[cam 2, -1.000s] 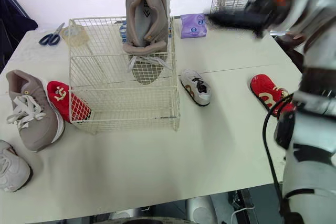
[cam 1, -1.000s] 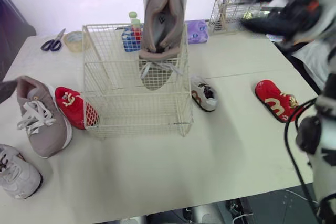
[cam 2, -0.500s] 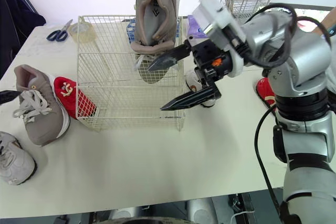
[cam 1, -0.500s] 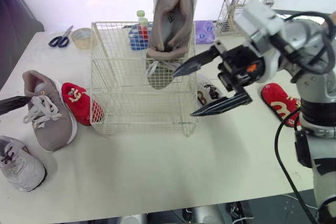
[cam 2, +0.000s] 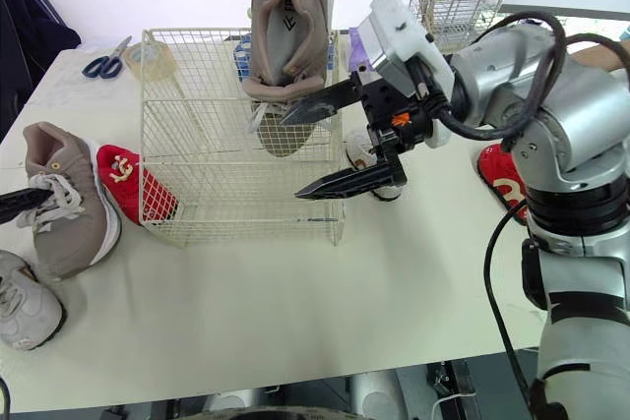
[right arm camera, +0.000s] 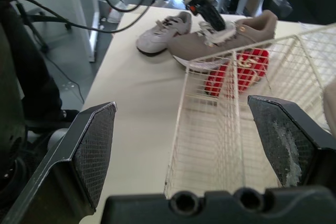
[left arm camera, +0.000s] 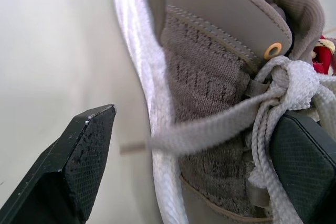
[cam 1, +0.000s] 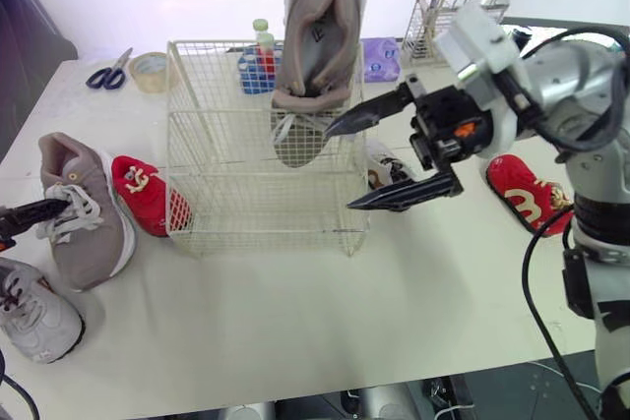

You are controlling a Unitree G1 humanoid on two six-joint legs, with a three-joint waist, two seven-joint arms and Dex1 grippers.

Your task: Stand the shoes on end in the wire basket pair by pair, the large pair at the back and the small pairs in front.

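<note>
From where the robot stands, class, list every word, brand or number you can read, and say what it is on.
No text can be read.
Dark mark inside the upright taupe sneaker: too small.
Print on the purple packet: blurred.
Pale mark on the red shoe: unclear.

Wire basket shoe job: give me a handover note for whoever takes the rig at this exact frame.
Left gripper: open, one finger off the side and the other over the laces of the lying large shoe, on the table left of the wire basket.
Right gripper: open, empty, in the air at the basket's front right.
Done: standing large shoe is on end at the basket's back.
Left: the lying large shoe, left red shoe, right red shoe, near pale shoe and far pale shoe, all on the table outside the basket.
</note>
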